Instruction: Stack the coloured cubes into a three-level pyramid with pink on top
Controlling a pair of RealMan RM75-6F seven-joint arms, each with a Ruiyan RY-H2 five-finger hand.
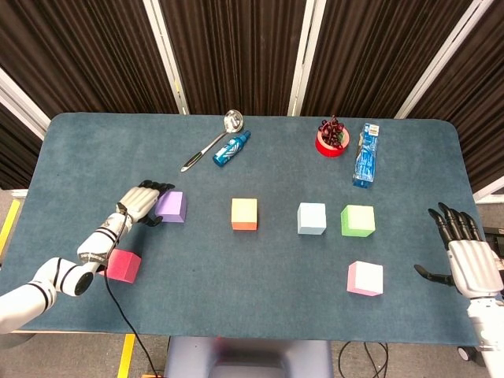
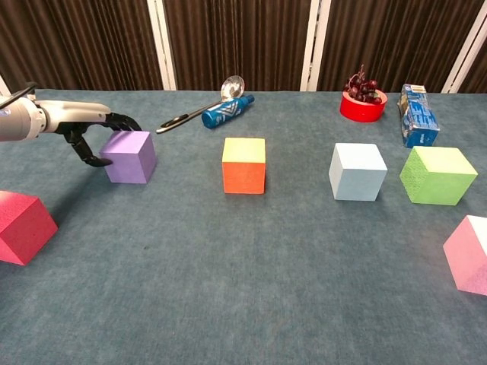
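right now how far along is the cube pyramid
Nothing is stacked yet: the orange cube, pale blue cube, green cube, red cube and pink cube all sit apart on the table. In hand: the left robot hand is at the purple cube. All three levels remain.

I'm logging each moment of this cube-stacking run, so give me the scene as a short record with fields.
stack: none yet, every cube sits alone on the table
left hand: at the purple cube, fingers over its left top edge, cube not lifted
right hand: open, fingers spread, at the table's right edge
row: purple cube, orange cube, light blue cube, green cube
near side: red cube left, pink cube right
far side: ladle, blue bottle, red bowl, blue packet
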